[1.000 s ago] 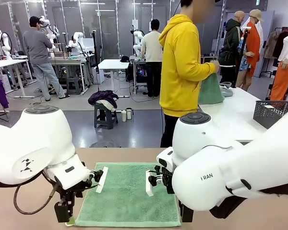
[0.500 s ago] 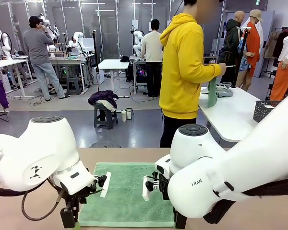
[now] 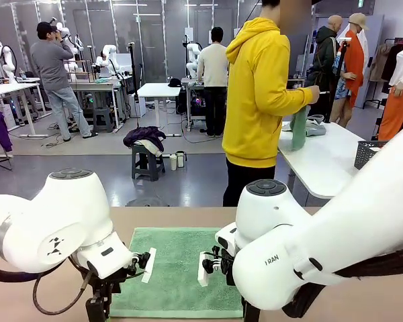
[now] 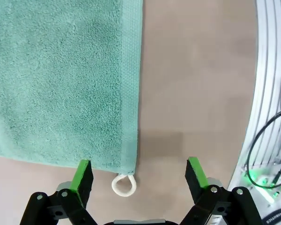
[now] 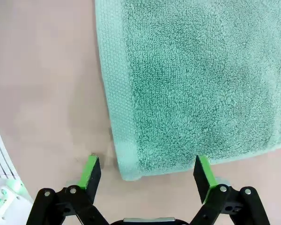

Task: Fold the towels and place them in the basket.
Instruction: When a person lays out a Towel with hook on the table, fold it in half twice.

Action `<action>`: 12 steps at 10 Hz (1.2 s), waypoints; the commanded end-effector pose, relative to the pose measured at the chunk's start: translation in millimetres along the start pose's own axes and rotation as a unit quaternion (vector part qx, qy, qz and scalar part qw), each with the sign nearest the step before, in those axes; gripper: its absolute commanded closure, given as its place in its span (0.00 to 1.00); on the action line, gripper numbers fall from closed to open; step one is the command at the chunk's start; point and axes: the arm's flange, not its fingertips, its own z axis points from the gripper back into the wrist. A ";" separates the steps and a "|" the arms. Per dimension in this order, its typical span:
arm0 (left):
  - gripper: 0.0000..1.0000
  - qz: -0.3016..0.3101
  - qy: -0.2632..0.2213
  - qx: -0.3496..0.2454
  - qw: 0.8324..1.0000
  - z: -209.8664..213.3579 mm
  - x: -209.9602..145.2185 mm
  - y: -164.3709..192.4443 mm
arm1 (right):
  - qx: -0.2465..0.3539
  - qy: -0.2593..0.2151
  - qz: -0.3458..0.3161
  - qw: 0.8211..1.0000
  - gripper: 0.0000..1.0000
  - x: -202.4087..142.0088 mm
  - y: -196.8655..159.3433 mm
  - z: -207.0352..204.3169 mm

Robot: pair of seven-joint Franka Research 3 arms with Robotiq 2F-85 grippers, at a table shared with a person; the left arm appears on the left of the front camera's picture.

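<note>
Flat on the table [image 3: 188, 217] lies the mint green towel [image 3: 178, 268], near corners beneath both tools: left tool [image 4: 139, 164], jaws apart, over the looped corner; right tool [image 5: 146, 160], jaws apart, over the other.

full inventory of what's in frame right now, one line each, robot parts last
flat towel: one, mint green, spread on the tan table
loop: one, cream, on the flat towel's corner
held towel: one, green, in the person's hand at the white table
basket: one, dark grey mesh, on the white table, far right
person: one, yellow hoodie, far side, turned towards the white table
left claw: one, black with green pads, open above the loop corner
right claw: one, black with green pads, open above another corner of the flat towel
</note>
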 end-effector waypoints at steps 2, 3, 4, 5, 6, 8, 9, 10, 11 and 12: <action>0.00 0.013 -0.009 0.007 1.000 -23.9 -19.3 -18.1 | 0.006 0.009 -0.018 1.000 0.00 5.2 0.0 1.8; 0.00 0.014 -0.009 0.004 1.000 -25.9 -18.7 -17.6 | 0.009 0.011 -0.022 1.000 0.00 5.1 -1.2 0.9; 0.00 0.012 -0.008 0.004 1.000 -26.4 -16.8 -18.1 | 0.010 0.010 -0.024 1.000 0.00 4.0 -1.1 1.6; 0.00 0.011 -0.007 0.005 1.000 -25.4 -14.8 -17.9 | 0.009 0.008 -0.026 1.000 0.00 2.9 -1.5 3.5; 0.00 0.012 -0.005 0.005 1.000 -25.4 -15.7 -17.2 | 0.010 0.008 -0.028 1.000 0.00 2.2 -1.5 3.6; 0.56 0.016 -0.003 0.007 1.000 -24.3 -15.8 -15.4 | 0.009 0.006 -0.028 1.000 0.33 2.6 -2.9 3.3; 0.77 0.014 0.000 0.008 1.000 -23.9 -15.8 -15.6 | 0.008 0.006 -0.027 1.000 0.50 3.0 -3.4 4.3; 1.00 0.014 0.003 0.008 1.000 -23.5 -15.7 -15.5 | 0.009 0.008 -0.027 1.000 0.93 3.0 -3.8 4.8; 1.00 0.013 0.005 0.008 1.000 -22.8 -13.8 -14.6 | 0.009 0.007 -0.029 1.000 1.00 2.4 -4.6 7.3; 1.00 0.011 0.010 0.007 1.000 -25.3 -15.7 -13.8 | 0.010 0.006 -0.031 0.999 1.00 2.2 -4.9 9.3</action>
